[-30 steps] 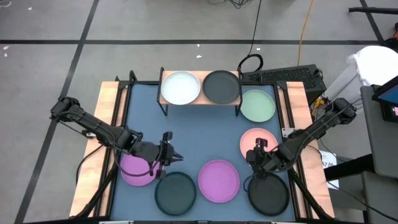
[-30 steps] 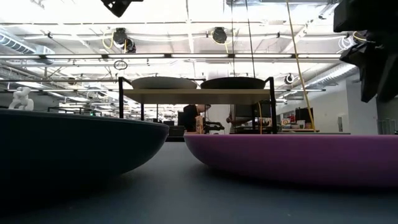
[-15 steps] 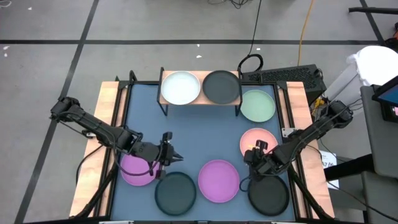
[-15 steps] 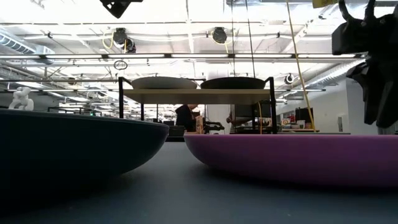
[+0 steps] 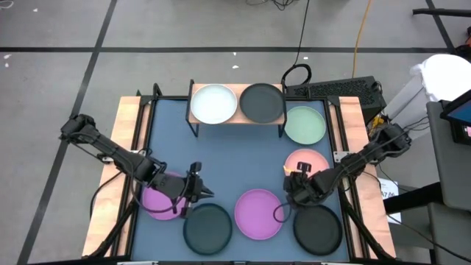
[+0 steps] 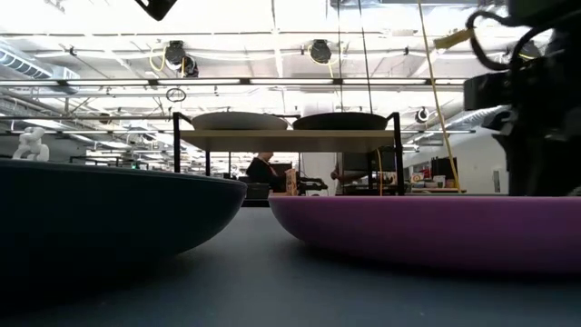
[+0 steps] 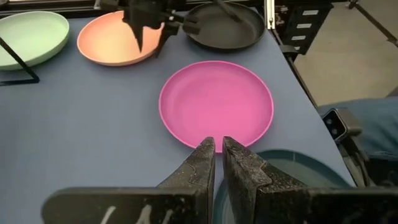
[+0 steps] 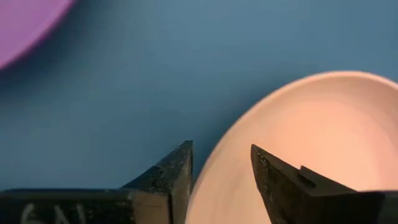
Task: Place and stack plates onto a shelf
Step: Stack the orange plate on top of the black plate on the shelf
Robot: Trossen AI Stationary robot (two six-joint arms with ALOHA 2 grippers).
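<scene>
One pink plate (image 8: 298, 149) rim between end-effector fingers (image 8: 171, 174).

White (image 5: 213, 104) and charcoal plates (image 5: 262, 102) top the shelf (image 5: 237, 115).

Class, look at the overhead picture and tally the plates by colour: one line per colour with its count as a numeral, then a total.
Dark charcoal plates: 2
Dark teal plate: 1
Purple plates: 2
White plate: 1
Mint green plate: 1
Pink plate: 1
Total: 8
</scene>
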